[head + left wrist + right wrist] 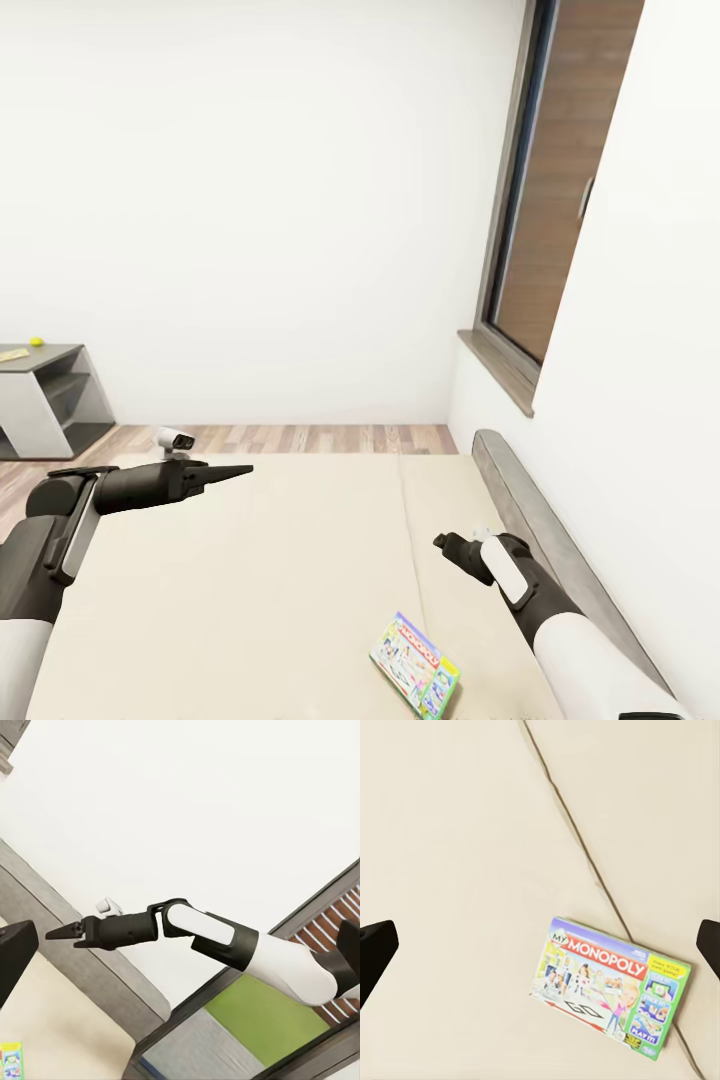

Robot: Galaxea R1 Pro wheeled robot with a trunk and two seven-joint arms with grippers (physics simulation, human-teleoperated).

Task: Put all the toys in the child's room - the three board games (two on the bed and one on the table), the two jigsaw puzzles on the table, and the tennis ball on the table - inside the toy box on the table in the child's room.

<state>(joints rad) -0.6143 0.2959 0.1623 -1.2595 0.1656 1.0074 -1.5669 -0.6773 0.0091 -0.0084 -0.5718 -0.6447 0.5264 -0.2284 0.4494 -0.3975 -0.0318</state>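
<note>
One board game (415, 665), the white-green box, lies flat on the bed (250, 580) nearer its headboard than its foot edge, right on the seam between the two mattresses, its long axis running diagonally across that seam. It sits below and ahead of the right gripper (443, 542), whose fingers (375, 949) are spread and empty, framing the box. The left gripper (240, 468) hovers well apart, spread open and empty. The right arm is clearly nearer; bare mattress surrounds the box, so a straight descent looks unobstructed.
</note>
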